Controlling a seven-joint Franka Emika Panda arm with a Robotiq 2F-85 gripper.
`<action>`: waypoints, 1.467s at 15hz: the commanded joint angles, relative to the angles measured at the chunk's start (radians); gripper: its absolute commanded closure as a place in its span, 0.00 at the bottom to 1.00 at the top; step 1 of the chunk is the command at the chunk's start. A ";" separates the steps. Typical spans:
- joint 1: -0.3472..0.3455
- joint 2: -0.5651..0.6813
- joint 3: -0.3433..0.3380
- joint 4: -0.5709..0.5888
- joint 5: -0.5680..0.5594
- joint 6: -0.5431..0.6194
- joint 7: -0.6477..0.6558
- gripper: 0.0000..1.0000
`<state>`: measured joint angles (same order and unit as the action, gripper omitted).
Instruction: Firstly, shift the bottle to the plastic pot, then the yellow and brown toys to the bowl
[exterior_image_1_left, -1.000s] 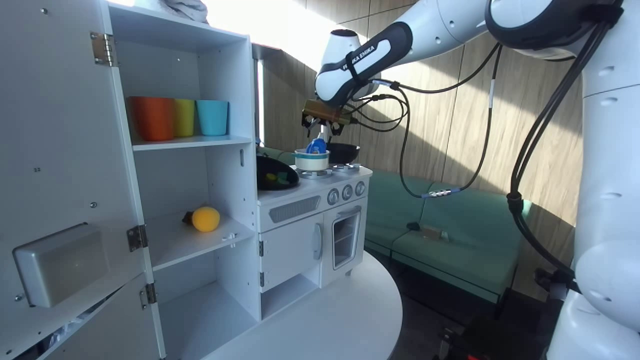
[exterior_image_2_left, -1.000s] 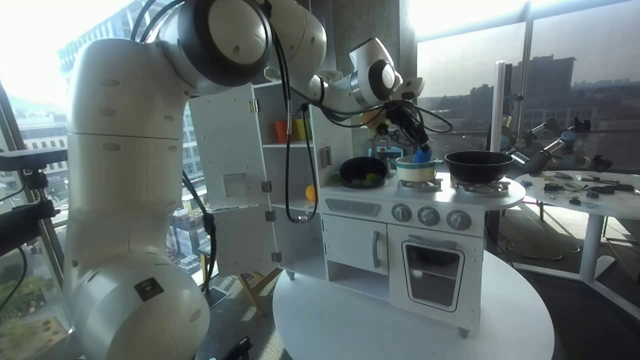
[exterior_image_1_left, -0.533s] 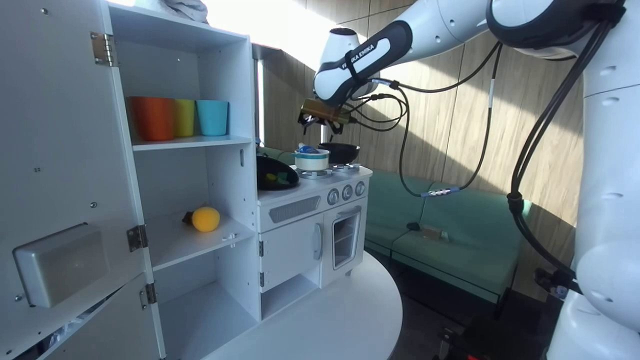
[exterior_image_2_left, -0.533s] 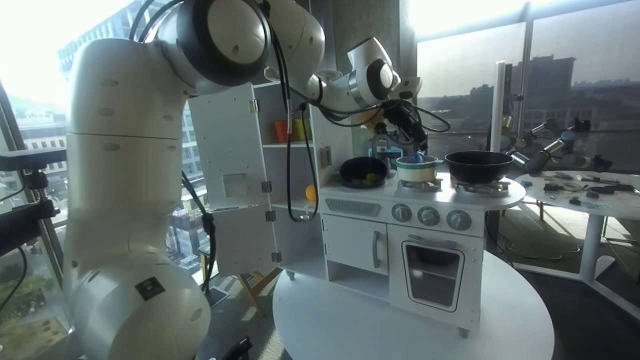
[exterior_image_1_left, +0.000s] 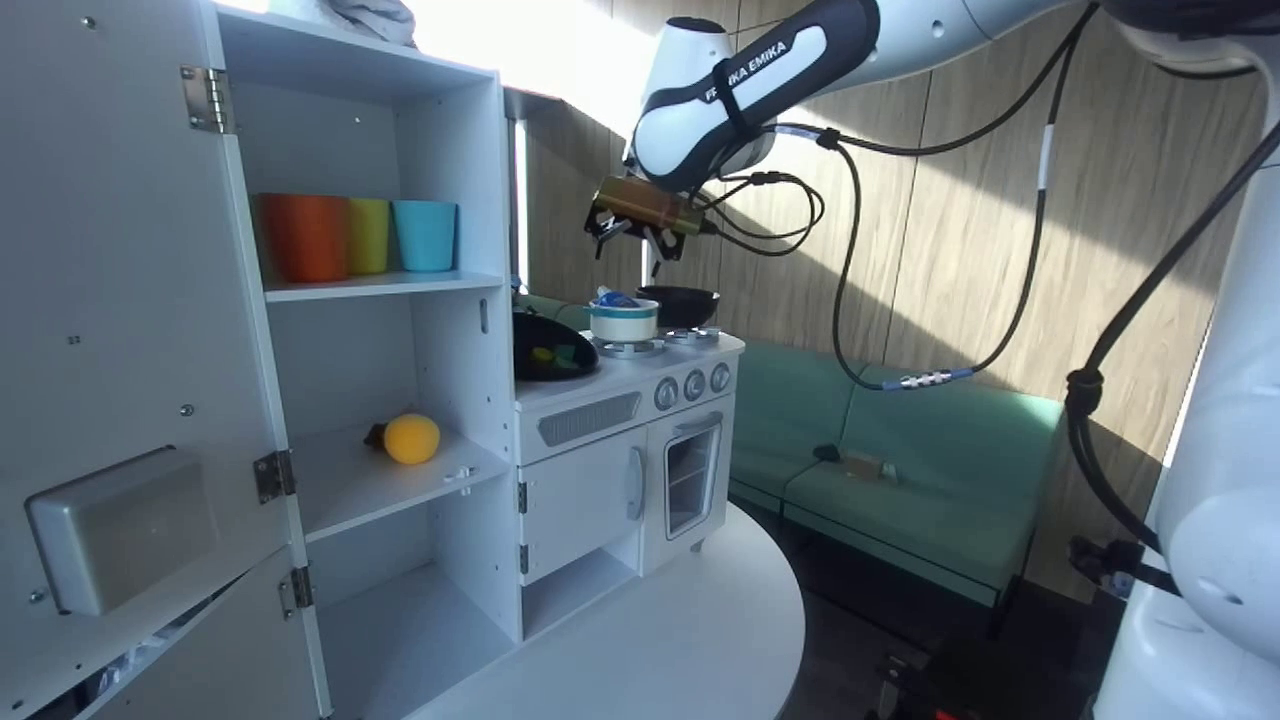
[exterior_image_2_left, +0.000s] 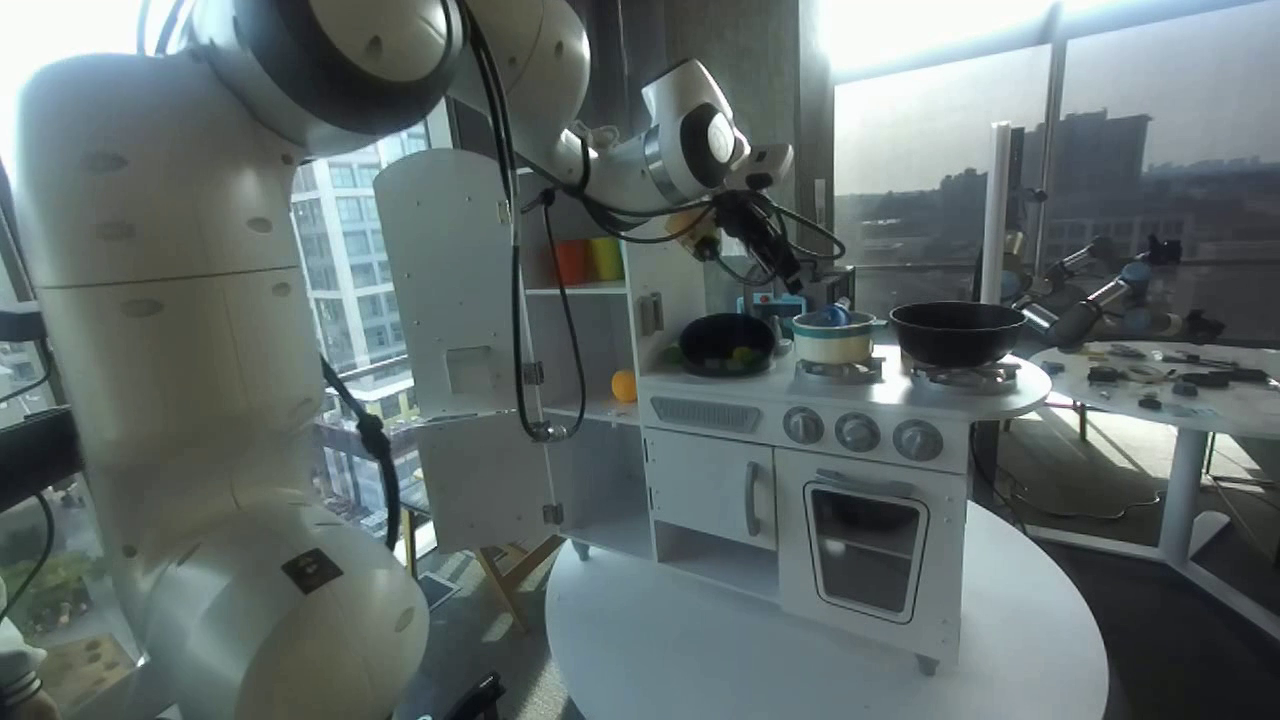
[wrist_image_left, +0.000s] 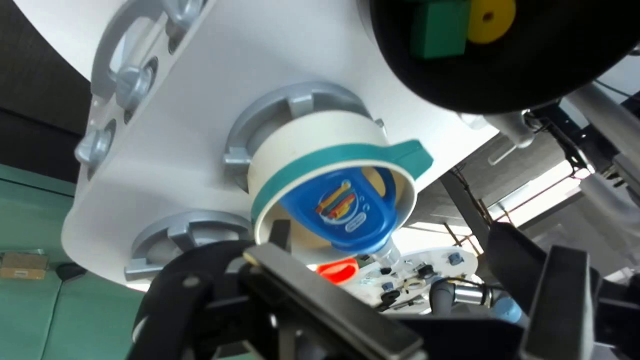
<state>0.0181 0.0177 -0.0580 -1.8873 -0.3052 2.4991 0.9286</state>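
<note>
- Wood-panelled wall (exterior_image_1_left: 960, 260) and a green couch (exterior_image_1_left: 960, 480) are the backdrop in an exterior view, with a white toy kitchen (exterior_image_1_left: 585, 490) in front.
- Plastic pot (wrist_image_left: 315, 132) sits on a burner (wrist_image_left: 300, 100) on the kitchen's tabletop (wrist_image_left: 280, 55).
- Blue bottle (wrist_image_left: 345, 205) is inside the pot, tipped over, label side showing, cap end poking past the rim.
- End effector (exterior_image_1_left: 628, 258) hangs above the pot, jaws spread pretty wide. So the bottle's below it, with a clear gap.
- Yellow toy (exterior_image_1_left: 411, 440) and brown toy (exterior_image_1_left: 375, 436) are way off from the pot and lower down, on a cupboard (exterior_image_1_left: 455, 140) shelf (exterior_image_1_left: 370, 490), so well apart from the end effector too. Can't tell if they touch.
- Black bowl (wrist_image_left: 545, 65) is just beside the pot, cupboard side, with a green block (wrist_image_left: 442, 37) and a round yellow piece (wrist_image_left: 500, 25) in it.
- Black pan (exterior_image_2_left: 957, 345) is on the pot's opposite side, on a second burner (exterior_image_2_left: 965, 377).
</note>
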 joint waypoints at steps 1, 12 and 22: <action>0.023 -0.177 0.063 -0.239 -0.031 0.005 0.067 0.00; 0.112 -0.266 0.246 -0.449 0.135 -0.199 -0.179 0.00; 0.172 -0.123 0.288 -0.447 0.246 -0.190 -0.414 0.00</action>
<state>0.1958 -0.1045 0.2248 -2.3348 -0.0615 2.3112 0.5169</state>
